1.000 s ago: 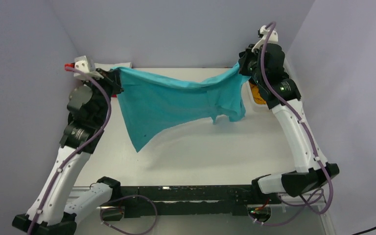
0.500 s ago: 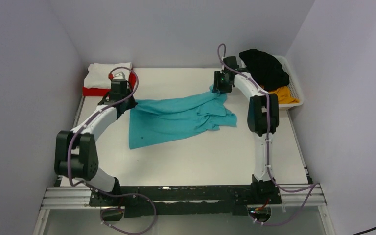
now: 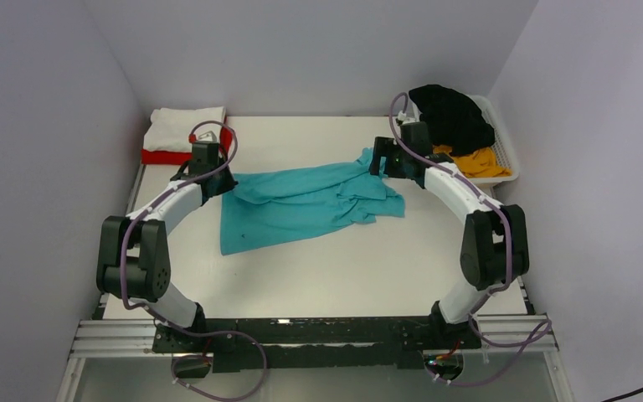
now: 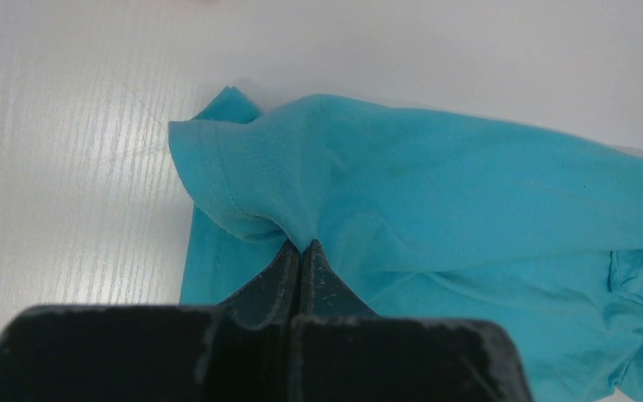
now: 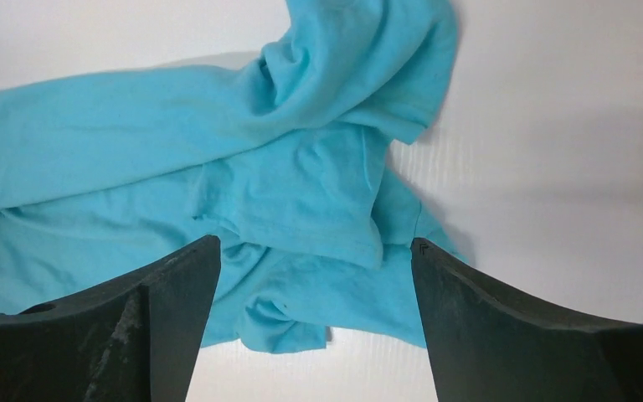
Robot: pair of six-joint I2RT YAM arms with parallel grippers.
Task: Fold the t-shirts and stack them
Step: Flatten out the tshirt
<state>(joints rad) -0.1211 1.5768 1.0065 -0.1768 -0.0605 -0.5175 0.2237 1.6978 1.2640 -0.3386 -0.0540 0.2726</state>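
The teal t-shirt lies crumpled across the middle of the table, also filling the left wrist view and the right wrist view. My left gripper is at its left corner, shut on a pinch of teal cloth. My right gripper hovers over the shirt's right end, its jaws wide apart with nothing between them. A white t-shirt lies folded on a red one at the back left. A black t-shirt and a yellow-orange one sit in the basket.
The white slatted basket stands at the back right against the wall. Grey walls close in the table on the left, back and right. The arms' rail runs along the near edge.
The shirt, held stretched in the air a second ago, has come down onto the table. My right gripper has let go of its end and opened. The left keeps its grip.
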